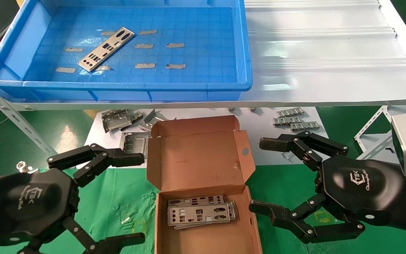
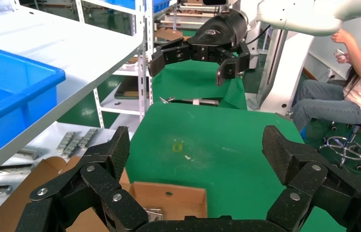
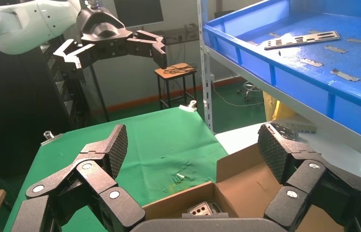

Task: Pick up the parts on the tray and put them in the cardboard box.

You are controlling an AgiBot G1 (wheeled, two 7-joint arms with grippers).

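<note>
One silver part (image 1: 106, 48) (image 3: 302, 40) lies slanted on the floor of the blue tray (image 1: 196, 86) (image 3: 265, 63), on the raised shelf at the back left. Below it the cardboard box (image 1: 203, 155) (image 2: 168, 200) (image 3: 246, 183) stands with its lid up, and several parts (image 1: 199, 211) (image 3: 200, 209) are stacked inside. My left gripper (image 1: 134, 199) (image 2: 195, 150) hovers open just left of the box. My right gripper (image 1: 263, 174) (image 3: 193, 147) hovers open just right of it. Neither holds anything.
Bent grey metal frames (image 1: 118, 120) and small ribbed strips (image 1: 294, 120) lie on a white sheet behind the box. A white corrugated panel (image 1: 330, 53) fills the shelf right of the tray. Green cloth (image 1: 118, 204) covers the table. A person (image 2: 357, 92) sits beyond the table.
</note>
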